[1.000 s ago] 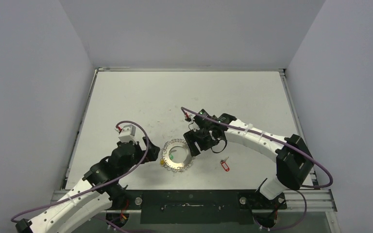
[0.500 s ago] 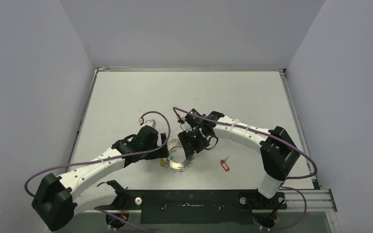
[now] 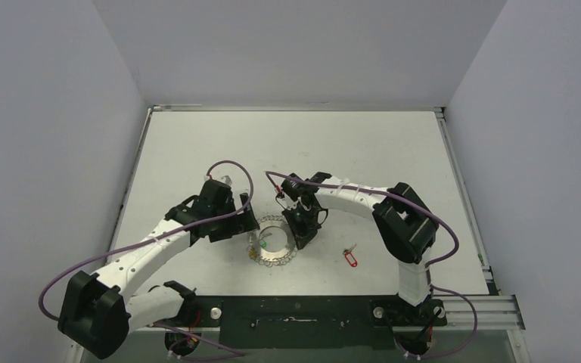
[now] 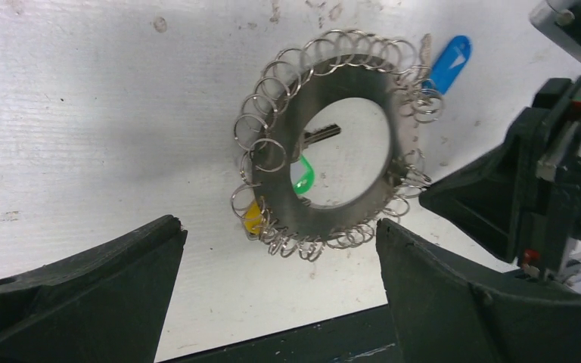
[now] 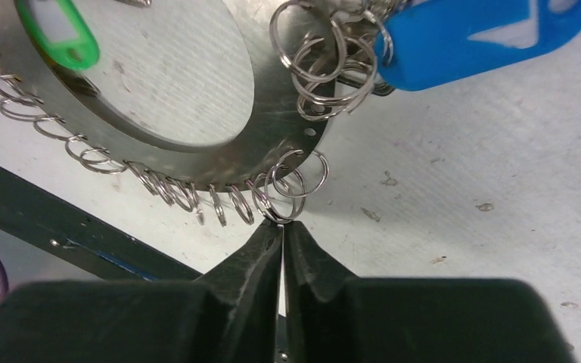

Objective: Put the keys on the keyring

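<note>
The keyring lies flat on the table, a grey metal ring edged with wire loops. My right gripper is shut, its tips pinching a wire loop at the ring's rim; from above it stands at the ring's right edge. The blue-tagged key lies against loops at the rim; I cannot tell whether it is hooked on. The red-tagged key lies apart, to the right. My left gripper hangs open over the ring's left side, holding nothing.
A green tag with its silver key lies inside the ring's hole. A yellow tag sits under the loops at the ring's near-left rim. The table's dark front rail runs on the near side of the ring.
The left arm has turned its open gripper and lowered it a little at the ring's left side. The right gripper has shifted left onto the ring's right edge and closed.
</note>
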`<state>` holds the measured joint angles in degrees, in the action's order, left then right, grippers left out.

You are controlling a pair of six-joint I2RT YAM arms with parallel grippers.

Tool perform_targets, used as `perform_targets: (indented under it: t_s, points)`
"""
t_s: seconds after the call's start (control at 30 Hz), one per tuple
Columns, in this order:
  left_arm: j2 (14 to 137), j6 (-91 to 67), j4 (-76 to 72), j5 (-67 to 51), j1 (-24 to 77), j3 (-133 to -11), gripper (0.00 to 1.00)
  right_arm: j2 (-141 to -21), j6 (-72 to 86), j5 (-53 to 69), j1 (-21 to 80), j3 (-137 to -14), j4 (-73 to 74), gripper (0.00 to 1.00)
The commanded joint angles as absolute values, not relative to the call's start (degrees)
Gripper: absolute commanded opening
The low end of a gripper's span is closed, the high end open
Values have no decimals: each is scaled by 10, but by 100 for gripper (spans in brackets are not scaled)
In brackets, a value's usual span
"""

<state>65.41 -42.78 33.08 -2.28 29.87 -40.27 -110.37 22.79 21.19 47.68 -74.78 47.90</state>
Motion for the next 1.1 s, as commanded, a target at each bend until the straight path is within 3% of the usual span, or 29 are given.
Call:
perform_targets:
  t_s: [0.0, 0.13, 0.5, 0.77, 1.07]
  points:
    - [598, -430, 330, -52, 276, -402, 97, -1108, 221, 203, 457, -792, 483, 5]
    - [579, -446, 330, -78, 259, -387, 97, -1101, 201, 179, 440, -814, 502, 4]
    - [628, -467, 325, -144, 235, -378, 95, -1050, 206, 217, 443, -817, 484, 38]
    - [699, -476, 275, -221, 209, -369, 72, -1095, 230, 225, 446, -798, 475, 38]
    - [760, -466, 258, -246, 211, -385, 52, -1124, 238, 263, 446, -771, 458, 25]
